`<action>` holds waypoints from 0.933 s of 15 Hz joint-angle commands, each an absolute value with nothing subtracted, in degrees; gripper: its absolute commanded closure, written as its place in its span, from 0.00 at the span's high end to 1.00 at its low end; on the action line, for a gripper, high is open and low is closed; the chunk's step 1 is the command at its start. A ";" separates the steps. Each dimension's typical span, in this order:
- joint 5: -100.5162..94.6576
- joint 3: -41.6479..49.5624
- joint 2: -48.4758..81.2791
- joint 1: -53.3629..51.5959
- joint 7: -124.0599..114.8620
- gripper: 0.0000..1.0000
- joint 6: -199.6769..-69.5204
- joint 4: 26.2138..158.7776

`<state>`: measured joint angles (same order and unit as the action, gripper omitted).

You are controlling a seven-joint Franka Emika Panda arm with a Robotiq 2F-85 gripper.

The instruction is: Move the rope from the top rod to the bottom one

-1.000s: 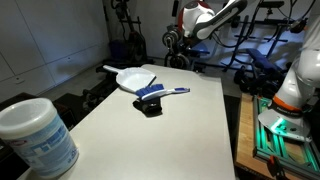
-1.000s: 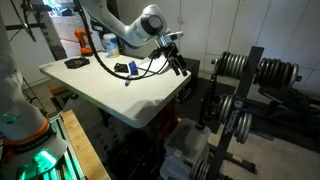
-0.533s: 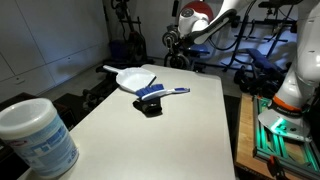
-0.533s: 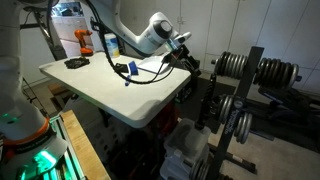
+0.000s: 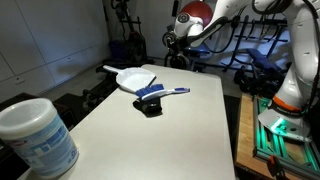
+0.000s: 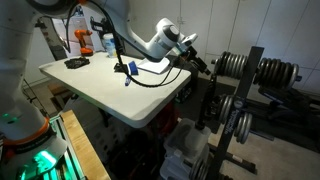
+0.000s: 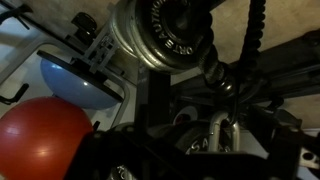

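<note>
In the wrist view a black braided rope (image 7: pixel 252 40) hangs down past a metal rod end with stacked weight plates (image 7: pixel 165 35) and meets a silver metal loop (image 7: pixel 213 125). My gripper's jaws are dark shapes at the bottom of that view, and they are open. In both exterior views my gripper (image 6: pixel 198 60) (image 5: pixel 174 37) reaches off the table's far edge toward the weight rack (image 6: pixel 245 90). The rope is too small to make out in those views.
A white table (image 6: pixel 100 95) holds a white dustpan (image 5: pixel 130 77), a blue brush (image 5: pixel 162 93) and a white canister (image 5: pixel 35 135). A red ball (image 7: pixel 45 135) and a blue half-ball (image 7: pixel 75 85) lie beside the rack.
My arm has stretched further from the table toward the weight rack, and the gripper has moved closer to the plates.
</note>
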<state>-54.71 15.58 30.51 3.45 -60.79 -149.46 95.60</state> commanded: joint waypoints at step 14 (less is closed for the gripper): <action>-61.93 19.76 41.86 2.95 -72.86 0.61 -155.32 83.17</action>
<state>-60.23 18.71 39.77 3.41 -70.13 -153.60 85.14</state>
